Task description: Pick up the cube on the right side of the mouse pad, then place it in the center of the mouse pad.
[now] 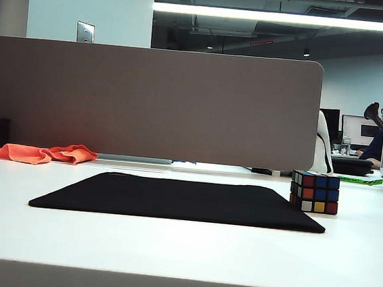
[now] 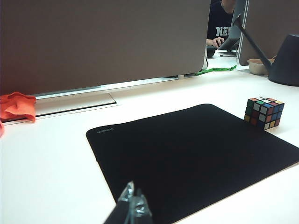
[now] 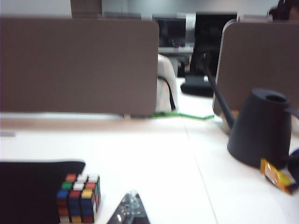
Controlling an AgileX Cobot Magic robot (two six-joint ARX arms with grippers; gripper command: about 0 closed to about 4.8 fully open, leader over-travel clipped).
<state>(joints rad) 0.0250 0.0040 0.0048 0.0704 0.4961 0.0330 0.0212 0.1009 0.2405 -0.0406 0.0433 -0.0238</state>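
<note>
The cube [image 1: 315, 192] sits on the white table [image 1: 181, 251] right at the right edge of the mouse pad [image 1: 179, 199], touching or just about touching it in the exterior view. From the left wrist view it looks like it stands just off the pad's far-right edge, on the table rather than on the mat (hard to say if a sliver overlaps). The pad itself is bare, lying flat in the middle of the table.

Neither gripper shows up in the exterior view. The left gripper [image 2: 132, 205] pokes into its own wrist view low over the near edge of the pad, well apart from the cube, tips pinched together with nothing between them. The right gripper [image 3: 129, 205] shows only its tips in its wrist view, just beside the cube and over bare table, jaws closed and empty too.

Other stuff around: an orange cloth [image 1: 40, 153] at the back left by the grey divider [image 1: 148, 102], and a dark watering can [image 3: 261, 128] off to the right with a yellow wrapper [image 3: 276, 177] next to it.
</note>
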